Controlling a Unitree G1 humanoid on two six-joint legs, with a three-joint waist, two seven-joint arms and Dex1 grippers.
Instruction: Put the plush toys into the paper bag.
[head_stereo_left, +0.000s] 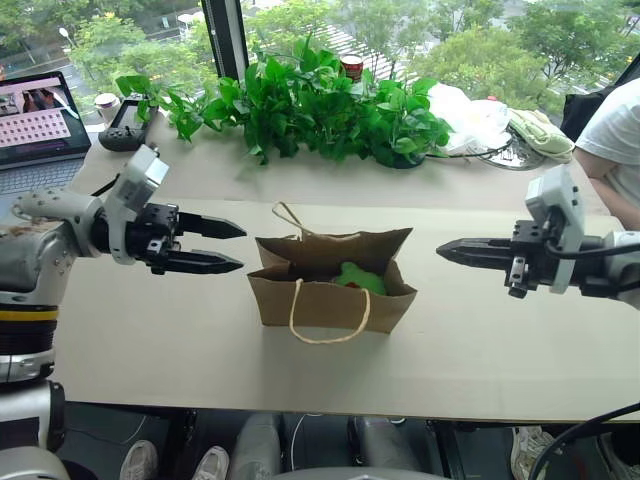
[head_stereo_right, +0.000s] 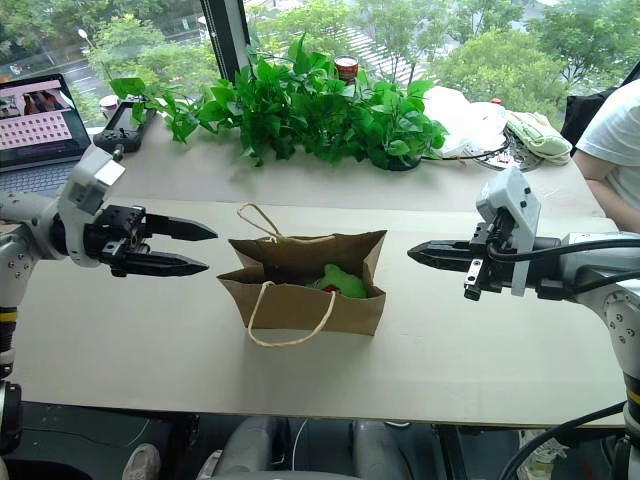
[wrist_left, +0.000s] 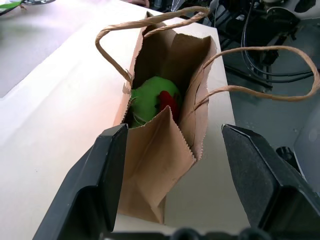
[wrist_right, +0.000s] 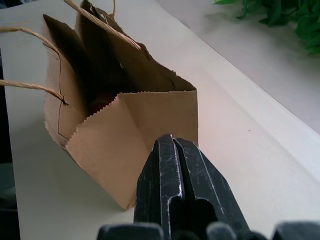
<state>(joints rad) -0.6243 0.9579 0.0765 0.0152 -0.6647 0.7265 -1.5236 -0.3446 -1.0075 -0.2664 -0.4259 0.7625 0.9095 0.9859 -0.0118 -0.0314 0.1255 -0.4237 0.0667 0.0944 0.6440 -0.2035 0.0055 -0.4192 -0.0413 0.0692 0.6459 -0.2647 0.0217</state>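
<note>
The brown paper bag (head_stereo_left: 330, 290) stands upright mid-table with its mouth open and cord handles drooping. Inside lies the bright green plush toy (wrist_left: 146, 100), with the red toy (wrist_left: 167, 99) showing as a patch against it; green is also visible through the bag's mouth (head_stereo_left: 358, 277). My left gripper (head_stereo_left: 238, 247) hovers to the bag's left, above the table, open and empty, its black fingers (wrist_left: 107, 170) pointing at the bag's end. My right gripper (head_stereo_left: 441, 249) hangs to the bag's right, shut with nothing in it, aimed at the other end of the bag (wrist_right: 135, 130).
Leafy green plants (head_stereo_left: 320, 105) line the back of the table. A laptop (head_stereo_left: 35, 125) and a black controller (head_stereo_left: 125, 128) sit at the back left, a white plastic bag (head_stereo_left: 470, 120) at the back right. A person's sleeve (head_stereo_left: 615, 130) shows at the right edge.
</note>
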